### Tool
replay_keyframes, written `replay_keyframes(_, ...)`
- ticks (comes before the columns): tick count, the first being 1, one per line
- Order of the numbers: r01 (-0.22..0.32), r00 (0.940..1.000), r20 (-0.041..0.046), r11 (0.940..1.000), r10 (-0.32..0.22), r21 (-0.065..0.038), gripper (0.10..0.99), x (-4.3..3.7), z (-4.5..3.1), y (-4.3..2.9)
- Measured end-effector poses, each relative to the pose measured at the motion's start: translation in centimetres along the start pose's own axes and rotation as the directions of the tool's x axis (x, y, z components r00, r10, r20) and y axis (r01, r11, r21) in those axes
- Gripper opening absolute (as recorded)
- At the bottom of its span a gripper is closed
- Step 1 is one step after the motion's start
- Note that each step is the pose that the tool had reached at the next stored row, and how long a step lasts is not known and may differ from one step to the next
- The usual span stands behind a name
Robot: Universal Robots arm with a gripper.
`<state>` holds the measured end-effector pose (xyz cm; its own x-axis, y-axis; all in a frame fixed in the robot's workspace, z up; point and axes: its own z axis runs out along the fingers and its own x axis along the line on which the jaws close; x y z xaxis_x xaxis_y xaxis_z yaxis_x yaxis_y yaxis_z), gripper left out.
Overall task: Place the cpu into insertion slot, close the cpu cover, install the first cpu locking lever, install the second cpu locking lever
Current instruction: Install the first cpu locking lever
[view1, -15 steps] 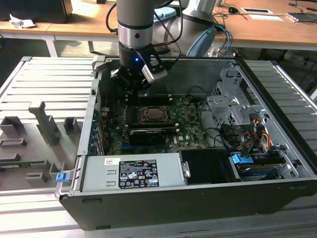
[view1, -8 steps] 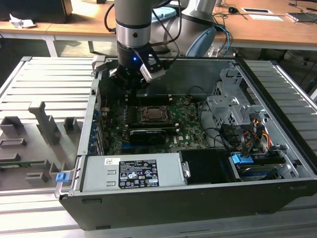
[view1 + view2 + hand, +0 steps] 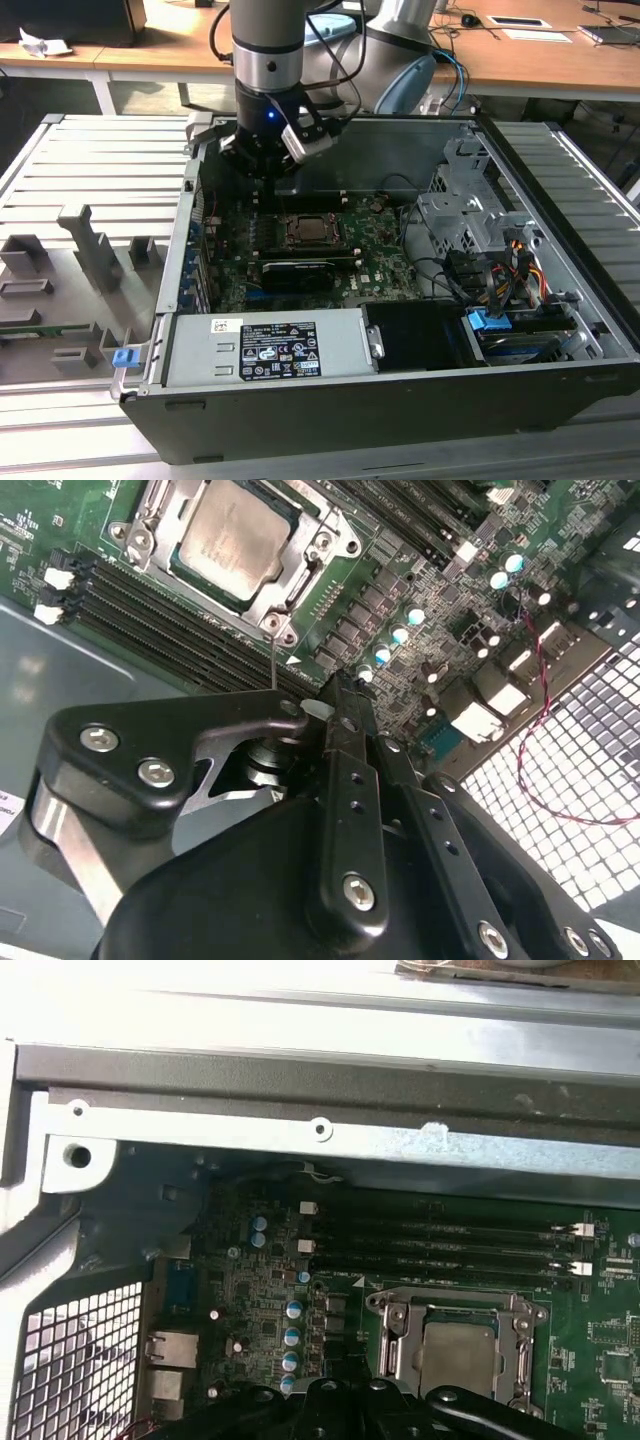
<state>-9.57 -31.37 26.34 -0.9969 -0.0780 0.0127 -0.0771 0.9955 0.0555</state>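
Hand (image 3: 262, 175) low over the motherboard (image 3: 380, 252), with the cpu (image 3: 235, 540) seated in the slot (image 3: 287, 232).

In the exterior view, the open case (image 3: 400, 420) lies on the ribbed tabletop (image 3: 90, 160), and the arm reaches in near its far wall. The hand hangs just beyond the slot. In the second wrist view its fingers (image 3: 338, 695) are together at one narrow tip, clamped on nothing that shows. The cpu lies silvery face up. The cover (image 3: 305, 570) lies flat around it, framing it in its window. A thin metal rod (image 3: 272, 660) runs from the cover's near corner toward the hand. Whether it touches the hand cannot be told.
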Motion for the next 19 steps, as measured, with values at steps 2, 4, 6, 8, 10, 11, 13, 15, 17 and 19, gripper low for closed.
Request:
replay_keyframes(2,0.000,1.0000,0.0000,1.0000,0.000,0.000,0.106,0.01,-0.02,0.03)
replay_keyframes(4,0.000,1.0000,0.0000,1.0000,0.000,0.000,0.106,0.01,-0.01,0.09)
replay_keyframes(6,0.000,1.0000,0.0000,1.0000,0.000,0.000,0.106,0.00,-0.01,0.18)
replay_keyframes(8,0.000,1.0000,0.0000,1.0000,0.000,0.000,0.106,0.00,0.00,0.25)
replay_keyframes(10,0.000,1.0000,-0.0001,1.0000,0.000,0.000,0.106,-0.01,0.00,0.31)
replay_keyframes(11,0.000,1.0000,-0.0001,1.0000,0.000,0.000,0.106,-0.01,0.00,0.35)
replay_keyframes(13,0.000,1.0000,0.0001,1.0000,0.000,0.000,0.106,-0.01,0.01,0.47)
replay_keyframes(15,0.000,1.0000,0.0000,1.0000,0.000,0.000,0.106,0.03,0.03,0.79)
replay_keyframes(17,0.000,1.0000,0.0000,1.0000,0.000,0.000,0.106,0.02,0.04,0.99)
replay_keyframes(19,0.000,1.0000,0.0000,1.0000,0.000,0.000,0.106,0.00,0.07,1.21)
